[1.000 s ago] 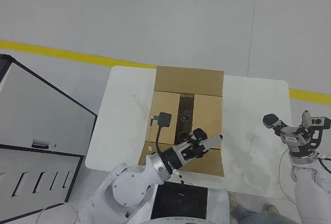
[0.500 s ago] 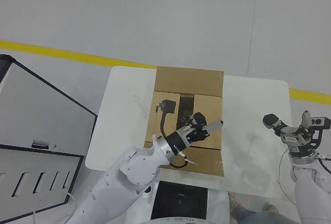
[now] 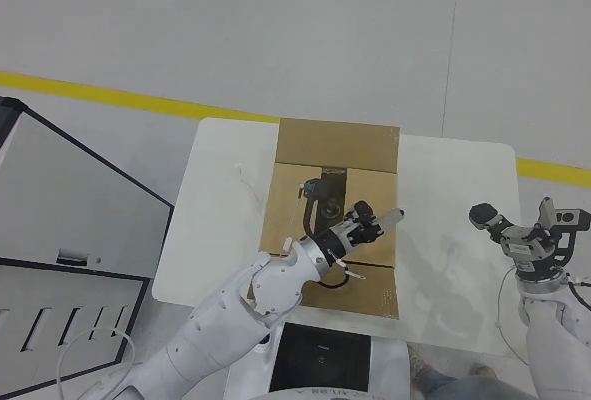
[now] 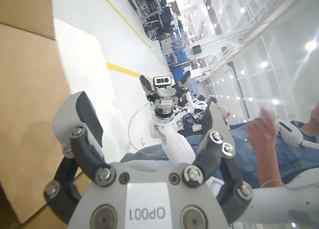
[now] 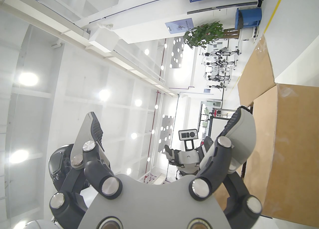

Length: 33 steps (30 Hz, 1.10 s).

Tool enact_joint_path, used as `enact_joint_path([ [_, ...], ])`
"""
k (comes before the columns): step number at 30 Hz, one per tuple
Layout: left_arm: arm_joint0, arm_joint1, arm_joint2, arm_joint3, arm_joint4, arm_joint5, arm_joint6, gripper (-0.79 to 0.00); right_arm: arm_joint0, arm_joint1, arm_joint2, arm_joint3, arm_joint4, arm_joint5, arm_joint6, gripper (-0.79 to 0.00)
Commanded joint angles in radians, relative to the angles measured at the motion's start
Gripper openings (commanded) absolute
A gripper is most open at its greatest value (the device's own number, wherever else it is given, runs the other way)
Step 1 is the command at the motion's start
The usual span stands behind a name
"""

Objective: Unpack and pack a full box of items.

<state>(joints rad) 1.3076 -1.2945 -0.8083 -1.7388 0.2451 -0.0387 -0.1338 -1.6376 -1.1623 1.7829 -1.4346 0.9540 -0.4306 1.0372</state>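
Note:
A brown cardboard box (image 3: 305, 240) stands in the middle of the white table (image 3: 445, 250) with its flaps folded out. Dark items (image 3: 329, 206) show in the narrow gap between the inner flaps. My left gripper (image 3: 377, 217) hangs open over the box's right inner flap, with nothing between its fingers (image 4: 87, 115). The left wrist view has the box (image 4: 27, 85) beside the left gripper (image 4: 149, 115). My right gripper (image 3: 522, 222) is open and empty past the table's right edge, pointing up. In the right wrist view the right gripper (image 5: 167, 127) has the box (image 5: 274, 127) off to one side.
A grey cabinet (image 3: 65, 200) stands to the left of the table. A thin white cord (image 3: 245, 182) lies on the table left of the box. Bare table surface lies right of the box. A yellow floor line (image 3: 105, 95) runs behind the table.
My left arm has stretched farther across the box, carrying its open gripper away from the near flap toward the box's middle right. The right arm has stayed still.

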Motion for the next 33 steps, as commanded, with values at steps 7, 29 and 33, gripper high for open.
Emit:
enact_joint_path([
  [7, 0.001, 0.012, -0.031, -0.022, 0.23, 0.17, -0.066, 0.0, 0.0, 0.0, 0.0, 0.0, 0.0, 0.0, 0.0, 0.0],
  [29, 0.01, -0.005, -0.022, 0.098, 0.201, 0.151, -0.057, 0.0, 0.0, 0.0, 0.0, 0.0, 0.0, 0.0, 0.0, 0.0],
  [33, 0.02, -0.015, -0.008, 0.095, 0.149, 0.126, -0.048, 0.0, 0.0, 0.0, 0.0, 0.0, 0.0, 0.0, 0.0, 0.0],
])
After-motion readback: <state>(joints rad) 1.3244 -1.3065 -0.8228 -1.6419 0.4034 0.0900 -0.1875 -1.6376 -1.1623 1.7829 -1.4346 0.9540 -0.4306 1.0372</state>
